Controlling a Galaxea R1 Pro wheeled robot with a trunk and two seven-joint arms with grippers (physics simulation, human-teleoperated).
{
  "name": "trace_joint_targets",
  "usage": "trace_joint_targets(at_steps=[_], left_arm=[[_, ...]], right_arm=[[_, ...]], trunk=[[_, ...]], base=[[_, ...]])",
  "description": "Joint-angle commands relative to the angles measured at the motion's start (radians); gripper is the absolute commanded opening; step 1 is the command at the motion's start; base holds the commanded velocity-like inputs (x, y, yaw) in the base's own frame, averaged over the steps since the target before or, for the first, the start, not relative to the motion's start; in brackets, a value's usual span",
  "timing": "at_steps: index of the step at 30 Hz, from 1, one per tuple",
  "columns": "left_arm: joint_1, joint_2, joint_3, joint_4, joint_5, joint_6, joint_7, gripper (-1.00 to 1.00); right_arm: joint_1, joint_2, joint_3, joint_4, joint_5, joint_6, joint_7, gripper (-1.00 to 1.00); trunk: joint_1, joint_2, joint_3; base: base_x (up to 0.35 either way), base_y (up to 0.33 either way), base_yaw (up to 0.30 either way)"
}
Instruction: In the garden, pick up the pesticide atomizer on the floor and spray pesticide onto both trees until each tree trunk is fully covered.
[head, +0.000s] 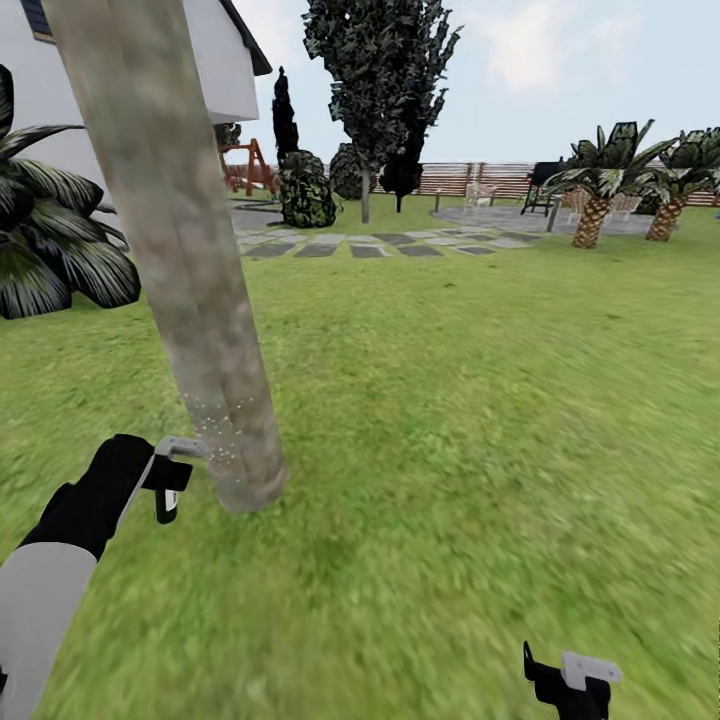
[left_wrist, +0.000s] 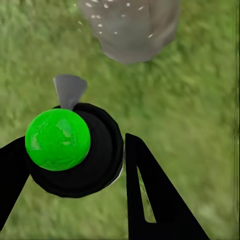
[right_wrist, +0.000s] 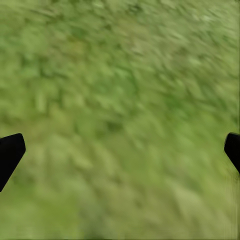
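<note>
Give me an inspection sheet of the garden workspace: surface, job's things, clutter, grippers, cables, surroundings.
Surface: green lawn; grey stepping stones far back.
Job's things: near tree trunk with pale specks low down; second tree stands far off; atomizer, green-topped, with its grey nozzle toward the trunk.
Clutter: nothing seen.
Grippers: left gripper shut on the atomizer beside the trunk base; right gripper open over bare grass, fingers wide apart.
Cables: nothing seen.
Surroundings: white house, slat fence, palms, round bush, dark-leaved plant.
</note>
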Motion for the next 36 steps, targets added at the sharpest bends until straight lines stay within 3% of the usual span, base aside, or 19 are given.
trace_joint_targets(at_steps=[1, 20, 23, 26, 28, 29, 34, 36], left_arm=[[-0.001, 0.0, -0.003, 0.003, -0.011, 0.003, -0.009, -1.0], [0.004, 0.003, 0.002, 0.025, -0.011, -0.003, -0.006, -1.0], [0.022, 0.003, 0.004, 0.068, -0.008, -0.048, 0.0, -1.0], [0.031, 0.003, 0.089, 0.125, -0.007, -0.08, 0.035, -1.0], [0.032, 0.003, 0.119, 0.162, -0.006, -0.114, 0.05, -1.0], [0.032, 0.002, 0.129, 0.206, -0.006, -0.167, 0.061, -1.0], [0.033, 0.002, 0.138, 0.394, 0.009, -0.365, 0.132, -1.0], [0.033, 0.0, 0.138, 0.408, 0.011, -0.381, 0.135, -1.0]], right_arm=[[-0.001, 0.0, -0.001, 0.001, 0.001, -0.003, -0.001, 1.0], [-0.001, 0.0, -0.001, 0.002, 0.001, -0.003, -0.001, 1.0], [-0.001, 0.001, -0.001, 0.002, 0.002, -0.003, -0.001, 1.0], [-0.001, 0.003, -0.001, 0.002, 0.002, -0.003, -0.001, 1.0], [-0.001, 0.003, -0.001, 0.002, 0.002, -0.003, -0.001, 1.0], [-0.001, 0.002, -0.001, 0.002, 0.001, -0.003, -0.001, 1.0], [-0.001, 0.0, -0.001, 0.002, 0.001, -0.003, -0.001, 1.0], [-0.001, 0.0, -0.001, 0.002, 0.001, -0.003, -0.001, 1.0]], trunk=[[0.0, 0.0, -0.001], [0.0, 0.0, -0.001], [0.0, 0.0, -0.001], [0.0, 0.0, -0.001], [0.0, 0.0, -0.001], [0.0, 0.0, -0.001], [0.0, 0.0, -0.001], [0.0, 0.0, -0.001]], base=[[0.146, -0.264, 0.011], [0.048, -0.268, 0.001], [0.0, -0.271, 0.0], [0.0, -0.271, 0.008], [0.0, -0.272, 0.129], [0.0, -0.271, 0.235], [0.007, -0.271, 0.271], [0.072, -0.271, 0.277]])
